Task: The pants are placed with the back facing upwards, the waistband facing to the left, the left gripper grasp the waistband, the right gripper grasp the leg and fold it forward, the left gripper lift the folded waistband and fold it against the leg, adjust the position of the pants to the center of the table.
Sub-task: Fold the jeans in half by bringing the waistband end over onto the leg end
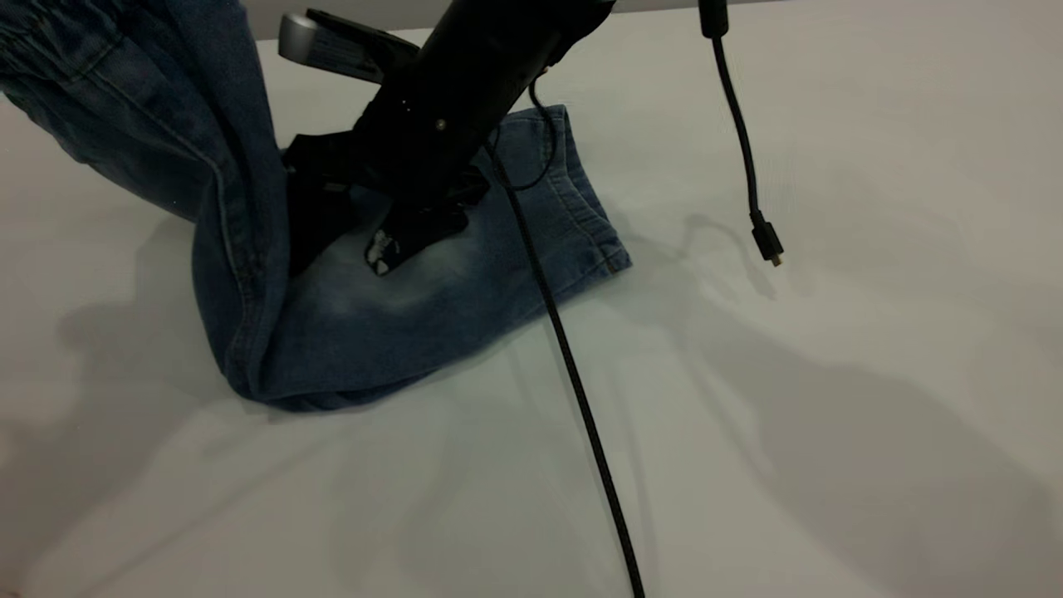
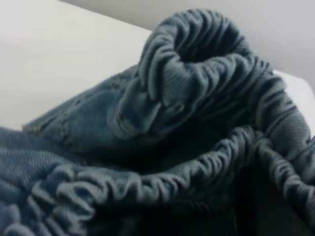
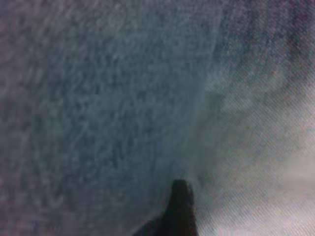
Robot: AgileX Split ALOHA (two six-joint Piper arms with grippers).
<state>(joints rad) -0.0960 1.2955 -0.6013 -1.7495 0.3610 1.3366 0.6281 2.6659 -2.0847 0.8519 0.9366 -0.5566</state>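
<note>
The pants (image 1: 399,307) lie near the desk's (image 1: 830,415) far left corner, already folded lengthwise, the leg (image 1: 531,241) flat with its hem toward the right. The waistband (image 2: 197,59) end is lifted off the desk at the left edge, bunched close before the left wrist camera; the left gripper itself is out of sight, so its grasp cannot be told. The right gripper (image 1: 407,237) presses down on the pale denim, its opening unclear. The waistband-to-leg fold looks underway; centring remains. No containers are present.

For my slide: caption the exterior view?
Right gripper presses the leg on the table; waistband lifted.
</note>
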